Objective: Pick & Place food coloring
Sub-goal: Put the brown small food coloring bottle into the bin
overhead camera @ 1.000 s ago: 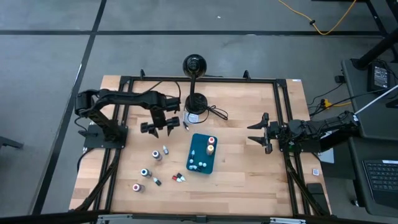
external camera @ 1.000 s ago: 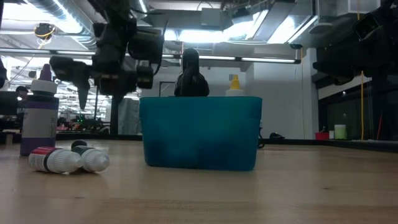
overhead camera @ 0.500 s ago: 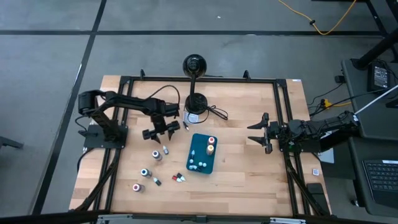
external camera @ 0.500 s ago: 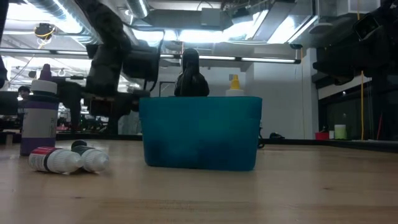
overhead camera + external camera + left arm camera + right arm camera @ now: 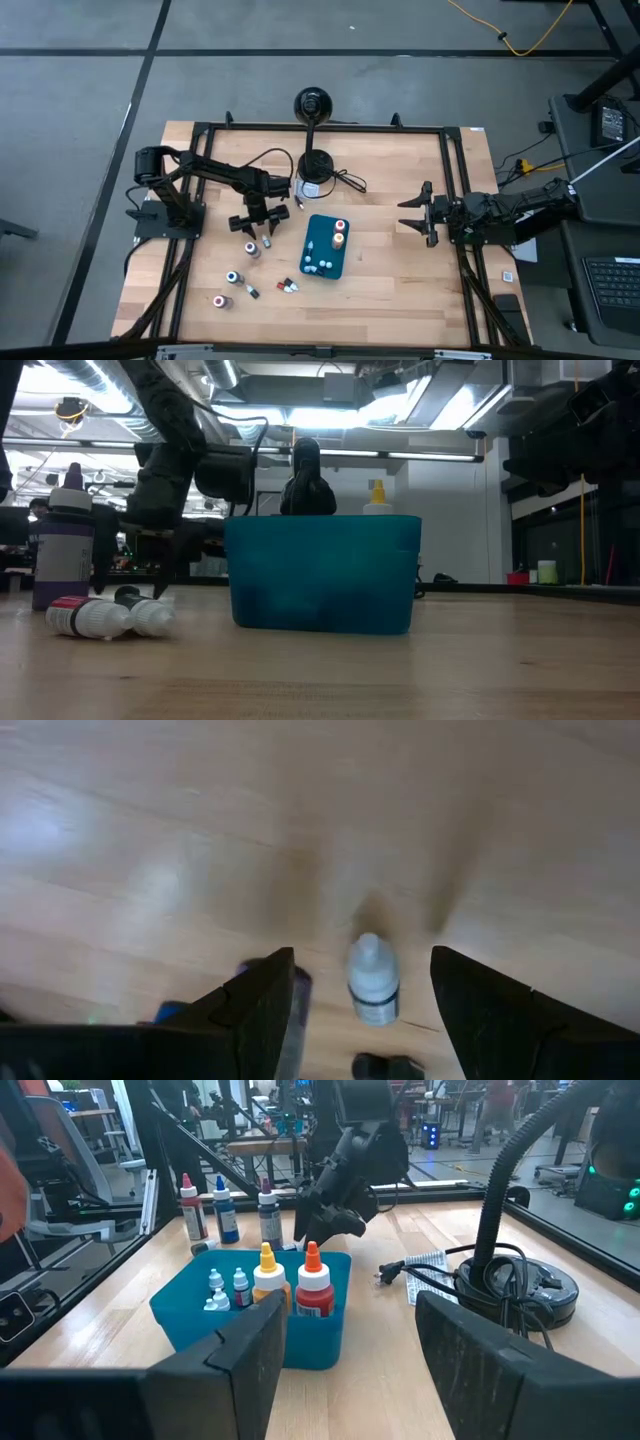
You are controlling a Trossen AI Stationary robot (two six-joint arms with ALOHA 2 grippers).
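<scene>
Lying nearest me on the pale wooden counter [image 5: 400, 680] were two small whitish plastic food-colouring bottles [image 5: 108, 617], tipped on their sides and touching, one red-labelled. Just behind them rose the teal rectangular plastic tray [image 5: 320, 575], which already held a yellow-capped and a red-capped bottle [image 5: 314, 1285] along with a few tiny ones. More tiny bottles lay scattered on the counter on the left arm's side of the tray [image 5: 240, 282].

Farther back, the left gripper [image 5: 251, 222] hung low with its fingers spread, gripping nothing, directly above one small white-capped bottle [image 5: 372, 982] that looked to be lying flat on the wood between the fingertips. A purple-tinted bottle [image 5: 300, 990] stood just beside it, partly hidden behind one finger.

I judged these bottles light and stiff, with smooth rounded bodies that would likely roll or squirt sideways under an off-centre pinch. The sensible hold seemed to be across the middle of the body, fingers square to its length, with only modest pressure; the tapered cap offered a poor purchase. The close neighbour risked being nudged.

Farthest off, at the counter's right edge, the right gripper [image 5: 418, 212] waited, its fingers spread and empty, pointing toward the tray.
</scene>
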